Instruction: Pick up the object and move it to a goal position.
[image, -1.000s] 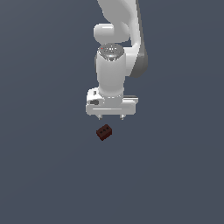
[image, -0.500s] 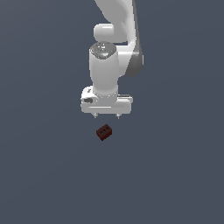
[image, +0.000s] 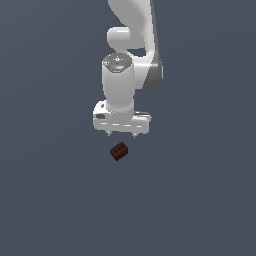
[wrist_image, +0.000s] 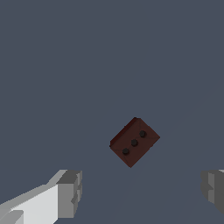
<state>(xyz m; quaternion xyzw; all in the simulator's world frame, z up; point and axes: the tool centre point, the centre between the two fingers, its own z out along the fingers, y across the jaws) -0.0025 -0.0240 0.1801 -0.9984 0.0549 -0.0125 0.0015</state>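
The object (image: 119, 151) is a small dark red-brown block with three dark holes on one face, lying on the flat grey surface. In the wrist view the object (wrist_image: 134, 142) sits turned at an angle, ahead of the two fingertips and apart from them. My white gripper (image: 121, 135) hangs just above and slightly behind the block, pointing down, with its short fingers spread wide. The gripper (wrist_image: 142, 191) is open and holds nothing; one grey fingertip (wrist_image: 70, 194) shows fully, the other is cut by the frame's edge.
A plain dark grey surface (image: 55, 190) fills both views. The white arm (image: 132, 30) rises from the gripper toward the top of the exterior view. Nothing else stands on the surface.
The gripper has shifted a little toward the exterior view's left and slightly lower toward the block. Its fingers stay spread and the block has not moved.
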